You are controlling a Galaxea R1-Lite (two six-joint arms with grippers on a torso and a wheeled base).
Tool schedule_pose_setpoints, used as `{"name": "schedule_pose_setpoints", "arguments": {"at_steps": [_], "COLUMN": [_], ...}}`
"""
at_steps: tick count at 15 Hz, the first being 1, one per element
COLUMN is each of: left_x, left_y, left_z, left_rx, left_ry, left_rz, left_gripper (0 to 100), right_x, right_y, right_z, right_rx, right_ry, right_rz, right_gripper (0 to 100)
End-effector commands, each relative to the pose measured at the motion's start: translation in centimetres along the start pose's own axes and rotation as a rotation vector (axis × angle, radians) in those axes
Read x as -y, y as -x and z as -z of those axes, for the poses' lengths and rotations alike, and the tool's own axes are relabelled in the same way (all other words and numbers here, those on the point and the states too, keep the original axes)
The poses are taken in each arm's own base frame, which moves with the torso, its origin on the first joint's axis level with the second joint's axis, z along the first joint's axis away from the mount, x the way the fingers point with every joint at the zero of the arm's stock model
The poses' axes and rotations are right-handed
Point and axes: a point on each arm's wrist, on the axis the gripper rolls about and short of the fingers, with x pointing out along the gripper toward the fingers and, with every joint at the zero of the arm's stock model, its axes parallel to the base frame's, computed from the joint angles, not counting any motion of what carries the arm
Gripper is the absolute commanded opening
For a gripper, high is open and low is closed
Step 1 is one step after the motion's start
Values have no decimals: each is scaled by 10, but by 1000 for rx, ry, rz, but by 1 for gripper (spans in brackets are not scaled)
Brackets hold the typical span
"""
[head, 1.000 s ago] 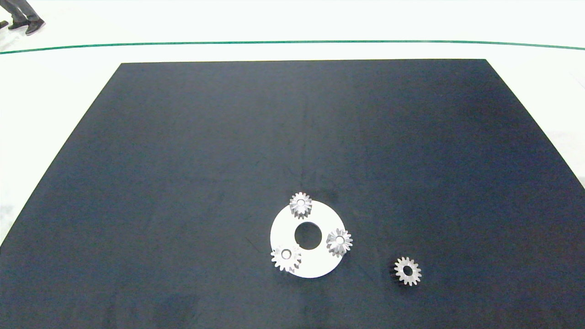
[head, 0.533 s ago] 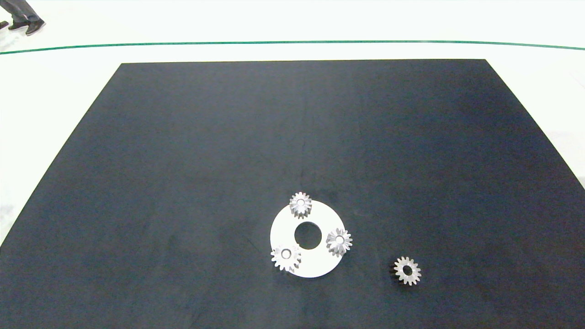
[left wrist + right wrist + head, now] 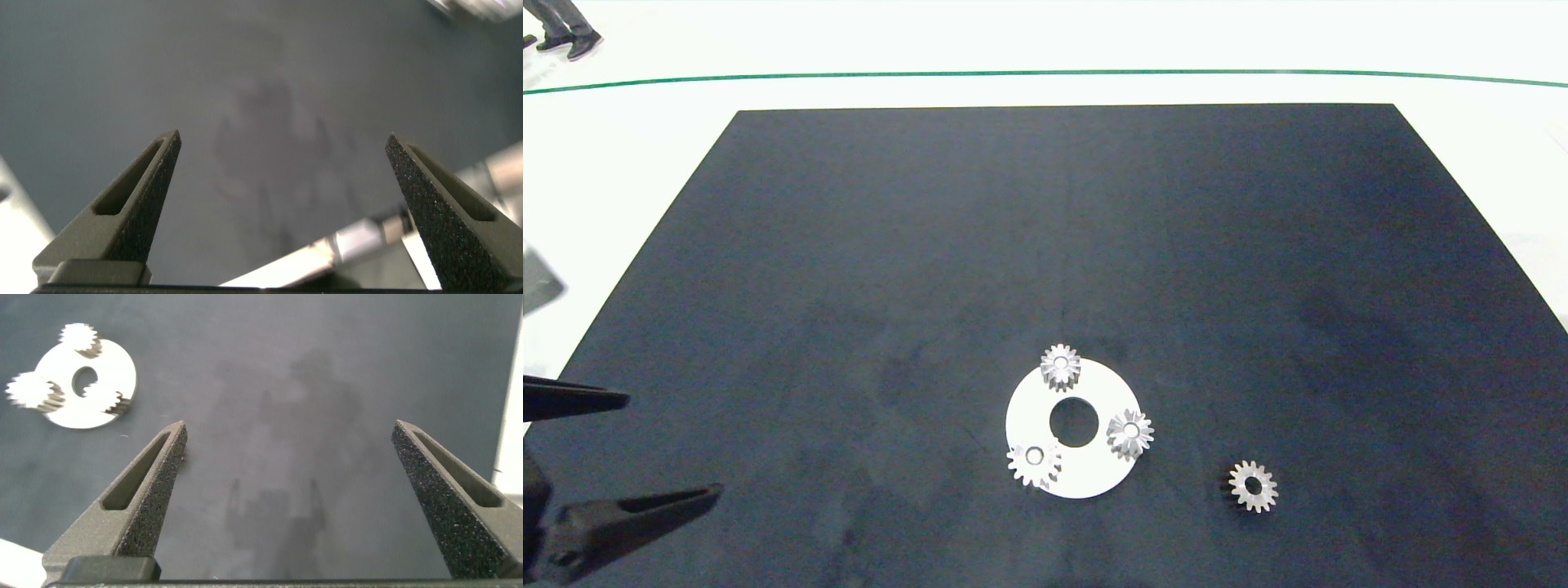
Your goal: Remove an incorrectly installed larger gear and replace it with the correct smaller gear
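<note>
Entering at table's left edge: left gripper (image 3: pixel 662 445), jaws apart.

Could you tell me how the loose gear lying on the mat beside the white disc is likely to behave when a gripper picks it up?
The smaller gear looks like solid metal, so probably rigid and heavy for its size. It lies flat on the black mat, apart from the white disc, so it should not roll. Its shiny blunt teeth might slip between jaws unless gripped squarely.
</note>
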Motion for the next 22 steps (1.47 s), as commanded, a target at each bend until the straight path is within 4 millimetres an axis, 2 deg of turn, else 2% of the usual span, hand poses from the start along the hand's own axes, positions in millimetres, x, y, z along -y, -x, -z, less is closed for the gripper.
{"name": "schedule_pose_setpoints", "arguments": {"at_steps": [1, 3, 7, 12, 17, 22], "left_x": [40, 60, 77, 103, 129, 145], "left_y": [-70, -91, -127, -140, -133, -163], "left_z": [-41, -57, -69, -76, -67, -67], "left_rx": [-186, -211, -285, -175, -168, -103], "left_ry": [-194, -248, -318, -327, -347, -330], "left_rz": [205, 215, 78, 107, 170, 183], "left_gripper": [100, 100, 100, 100, 100, 100], "right_x": [1, 0, 0, -1, -1, -1], "right_y": [-12, -12, -12, -11, -12, -12], "right_z": [-8, -8, -8, -7, -7, -7], "right_rx": [-19, -12, -8, -6, -8, -10], "right_ry": [5, 4, 4, 4, 4, 3], "right_rz": [-33, -61, -82, -96, -98, -98], "right_gripper": [100, 100, 100, 100, 100, 100]}}
